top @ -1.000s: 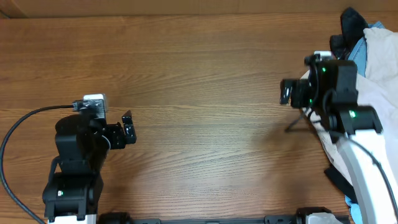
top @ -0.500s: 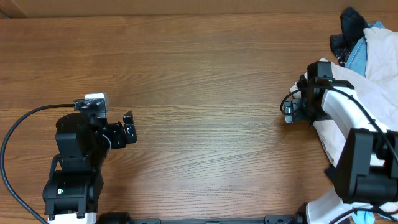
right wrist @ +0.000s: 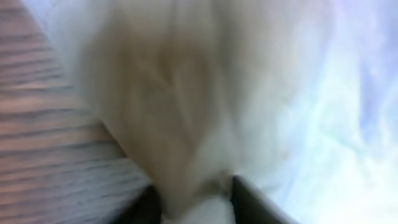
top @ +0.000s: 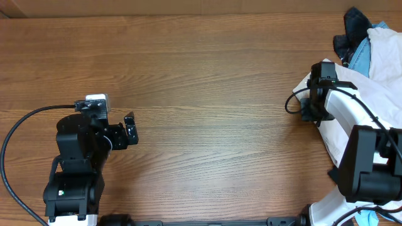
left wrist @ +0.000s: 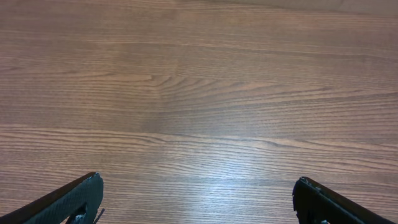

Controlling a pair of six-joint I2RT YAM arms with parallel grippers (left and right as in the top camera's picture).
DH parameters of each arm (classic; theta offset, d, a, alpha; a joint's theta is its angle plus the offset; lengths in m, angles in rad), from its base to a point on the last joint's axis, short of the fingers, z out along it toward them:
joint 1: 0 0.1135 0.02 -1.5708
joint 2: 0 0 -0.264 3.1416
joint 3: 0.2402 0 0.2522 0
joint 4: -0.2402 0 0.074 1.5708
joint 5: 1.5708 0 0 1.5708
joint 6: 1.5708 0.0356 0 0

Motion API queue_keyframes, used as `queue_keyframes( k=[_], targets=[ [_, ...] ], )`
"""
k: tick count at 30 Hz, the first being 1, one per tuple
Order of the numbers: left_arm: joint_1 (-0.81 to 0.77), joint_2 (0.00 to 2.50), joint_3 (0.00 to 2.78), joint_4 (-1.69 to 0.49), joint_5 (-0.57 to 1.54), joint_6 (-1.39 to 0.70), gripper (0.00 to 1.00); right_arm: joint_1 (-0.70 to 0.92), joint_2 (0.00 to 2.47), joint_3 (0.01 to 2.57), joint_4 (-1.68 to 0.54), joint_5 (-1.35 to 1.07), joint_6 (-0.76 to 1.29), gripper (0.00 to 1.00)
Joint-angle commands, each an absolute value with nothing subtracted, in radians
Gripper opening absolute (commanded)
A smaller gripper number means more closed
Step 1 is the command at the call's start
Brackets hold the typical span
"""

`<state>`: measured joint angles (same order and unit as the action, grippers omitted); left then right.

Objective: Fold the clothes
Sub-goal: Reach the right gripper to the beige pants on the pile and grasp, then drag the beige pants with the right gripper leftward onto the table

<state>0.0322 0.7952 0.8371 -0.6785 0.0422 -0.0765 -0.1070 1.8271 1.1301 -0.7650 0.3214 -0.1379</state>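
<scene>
The clothes [top: 386,69], a pale cream garment, lie heaped at the table's right edge. My right gripper [top: 312,113] sits at the heap's left border. In the right wrist view a bunch of the cream clothes [right wrist: 186,93] fills the gap between the two dark fingers of the right gripper [right wrist: 196,202], which are closed in on the fabric. My left gripper [top: 130,129] rests at the left side of the table, far from the cloth. In its own view the left gripper [left wrist: 198,193] stands wide open over bare wood.
A light blue denim garment [top: 359,59] and a black garment [top: 352,28] lie at the back right, partly under the cream heap. A black cable [top: 25,122] loops from the left arm. The wooden table [top: 213,94] stretches between the arms.
The right gripper swung down onto the left border of the cream heap and its fingers closed on the fabric. The left arm has not moved.
</scene>
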Motion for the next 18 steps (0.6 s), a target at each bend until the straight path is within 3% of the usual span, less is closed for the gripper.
queue_keyframes(
  k=[1, 5, 10, 12, 18],
  targets=[
    [0.026, 0.792, 0.863, -0.676, 0.06, -0.094, 1.0, -0.115, 1.833, 1.12, -0.76, 0.347, -0.078, 0.05],
    [0.026, 0.792, 0.863, -0.676, 0.06, -0.094, 1.0, -0.115, 1.831, 1.135, -0.767, 0.347, -0.043, 0.04],
    [0.026, 0.792, 0.863, -0.665, 0.06, -0.094, 1.0, -0.075, 1.795, 1.31, -0.937, 0.247, 0.004, 0.04],
    [0.026, 0.792, 0.863, -0.656, 0.06, -0.093, 1.0, -0.034, 1.779, 1.433, -1.036, 0.134, 0.004, 0.04],
    [0.026, 0.792, 0.863, -0.641, 0.06, -0.094, 1.0, 0.167, 1.769, 1.73, -1.184, 0.121, 0.005, 0.04]
  ],
)
